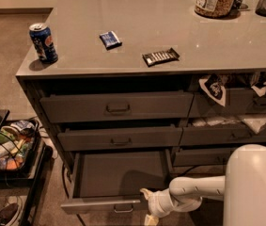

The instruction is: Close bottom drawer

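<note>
At 6 o'clock the gripper (147,205) sits against the right end of the bottom drawer (118,173) front, seemingly spread and holding nothing. The drawer stands well out. Push squarely toward 12 o'clock, ideally nearer the handle (123,207), so it doesn't jam.
</note>
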`<state>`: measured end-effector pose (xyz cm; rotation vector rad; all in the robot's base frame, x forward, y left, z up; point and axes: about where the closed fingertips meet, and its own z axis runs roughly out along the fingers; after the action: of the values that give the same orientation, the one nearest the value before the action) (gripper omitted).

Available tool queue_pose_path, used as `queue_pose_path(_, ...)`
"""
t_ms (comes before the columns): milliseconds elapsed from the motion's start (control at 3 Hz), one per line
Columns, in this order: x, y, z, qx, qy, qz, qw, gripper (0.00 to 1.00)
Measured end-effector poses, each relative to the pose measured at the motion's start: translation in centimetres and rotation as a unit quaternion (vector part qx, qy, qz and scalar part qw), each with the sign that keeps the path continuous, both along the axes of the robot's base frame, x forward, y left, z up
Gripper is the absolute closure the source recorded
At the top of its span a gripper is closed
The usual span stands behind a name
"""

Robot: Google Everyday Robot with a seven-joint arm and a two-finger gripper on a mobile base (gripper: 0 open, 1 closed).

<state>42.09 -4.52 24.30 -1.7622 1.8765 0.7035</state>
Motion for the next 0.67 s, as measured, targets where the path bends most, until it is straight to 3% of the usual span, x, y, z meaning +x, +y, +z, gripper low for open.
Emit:
queue_pose_path(333,0.11,-0.04,-0.06,-0.002,-0.001,-0.001,1.0,0.0)
queue_pose_path(667,0.11,-0.04,-0.06,-0.002,-0.001,-0.001,1.0,0.19)
